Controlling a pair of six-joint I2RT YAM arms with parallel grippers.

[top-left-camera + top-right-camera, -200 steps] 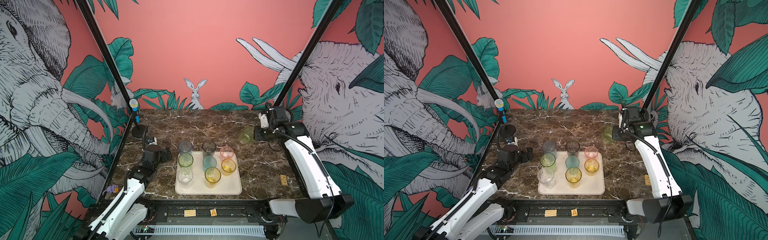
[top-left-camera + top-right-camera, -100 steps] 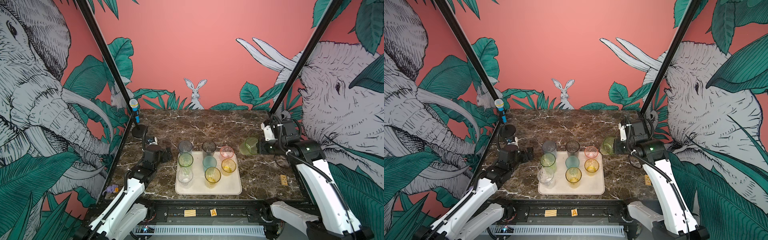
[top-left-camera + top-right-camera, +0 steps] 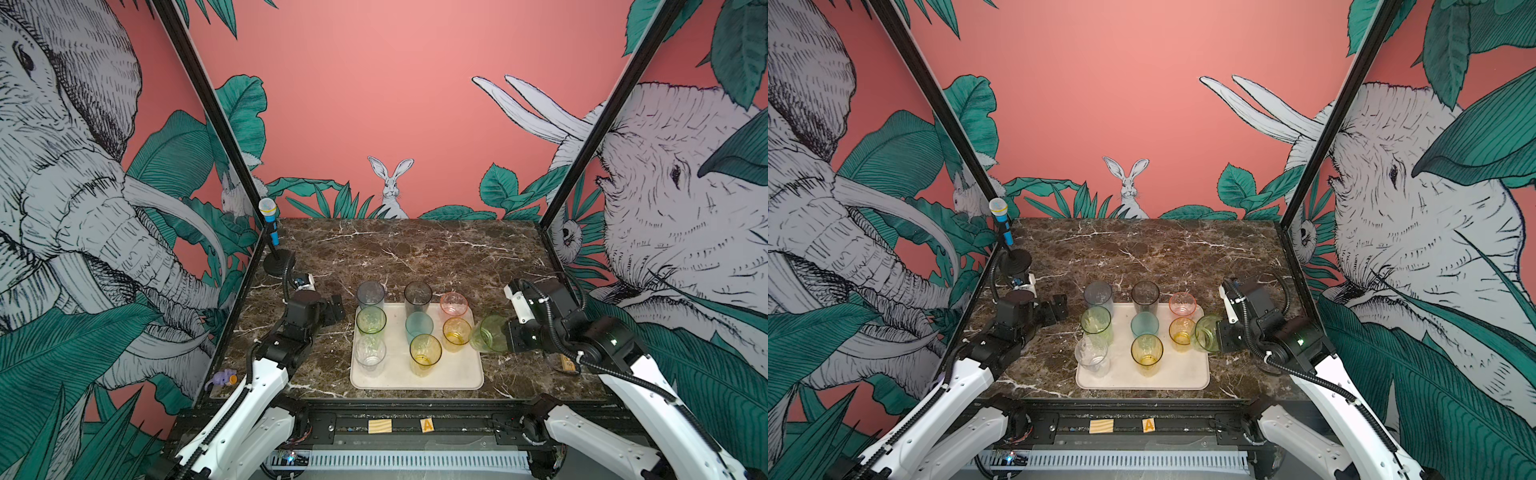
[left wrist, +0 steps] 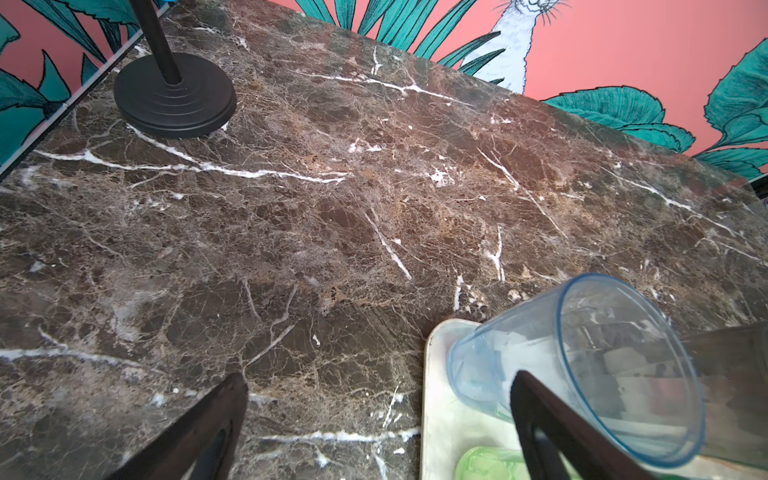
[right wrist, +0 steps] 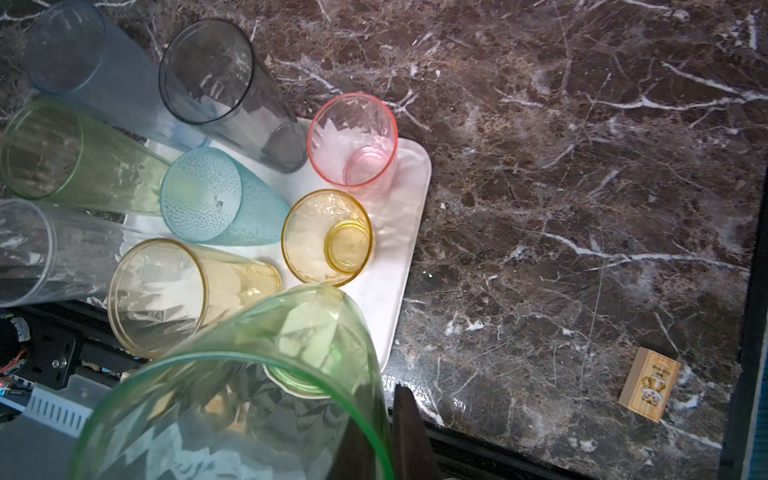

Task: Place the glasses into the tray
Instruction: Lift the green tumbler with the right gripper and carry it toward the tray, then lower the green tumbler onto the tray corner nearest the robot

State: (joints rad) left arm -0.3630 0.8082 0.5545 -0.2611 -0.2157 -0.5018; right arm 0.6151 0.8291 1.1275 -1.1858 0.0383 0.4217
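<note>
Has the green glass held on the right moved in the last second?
Yes. The green glass came forward from the back of the table to the tray's right rim.

A capital "A" is shown on a small orange tile on the front rail, well apart from the right tool. A printed emblem with small lettering is borne by a wooden block on the bench near that tool; it cannot be read.

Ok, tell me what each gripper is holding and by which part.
The right gripper pinches the tall translucent light-green tumbler by its wall at the rim. The left gripper is open and empty.
</note>
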